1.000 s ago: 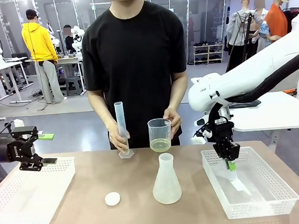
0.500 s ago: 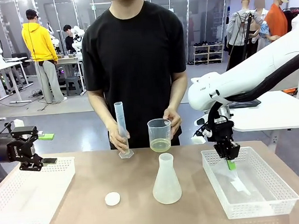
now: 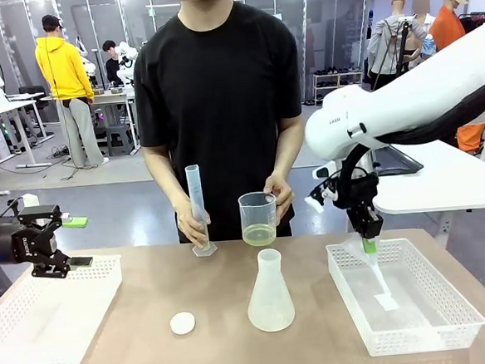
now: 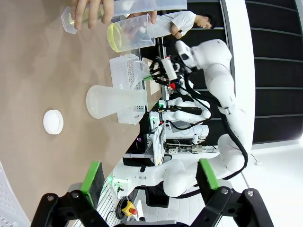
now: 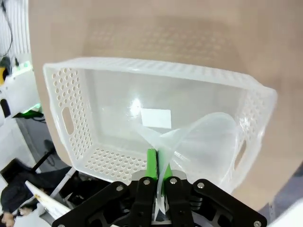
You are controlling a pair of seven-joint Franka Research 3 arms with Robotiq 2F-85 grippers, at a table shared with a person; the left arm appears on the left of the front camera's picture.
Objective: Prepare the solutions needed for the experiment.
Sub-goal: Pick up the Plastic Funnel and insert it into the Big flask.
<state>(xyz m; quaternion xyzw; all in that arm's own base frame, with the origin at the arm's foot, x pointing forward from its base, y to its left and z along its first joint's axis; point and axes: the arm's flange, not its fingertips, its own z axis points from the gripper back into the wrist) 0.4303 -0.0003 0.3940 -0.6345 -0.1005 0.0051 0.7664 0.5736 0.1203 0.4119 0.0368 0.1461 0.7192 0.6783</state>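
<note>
Two pincers, one loaded. Right pincer (image 3: 368,241) clamped on rim of translucent funnel (image 5: 208,137), wrist pointing down, funnel hanging at right basket (image 3: 452,324), 3 o'clock of flask (image 3: 270,297); probably meant for flask neck, against spills. Left pincer (image 4: 149,178) spread wide, empty, held level over left basket (image 3: 37,346) at 9 o'clock, clear of work. Solution (image 3: 259,234), pale yellow, sits in beaker (image 3: 258,206) at 12 o'clock of flask, held by person's hand (image 3: 282,197). Other hand (image 3: 191,227) steadies graduated cylinder (image 3: 194,194) upright on desk (image 3: 136,323), presumably for measuring. Stopper disc (image 3: 182,323) at 8 o'clock, apart.
</note>
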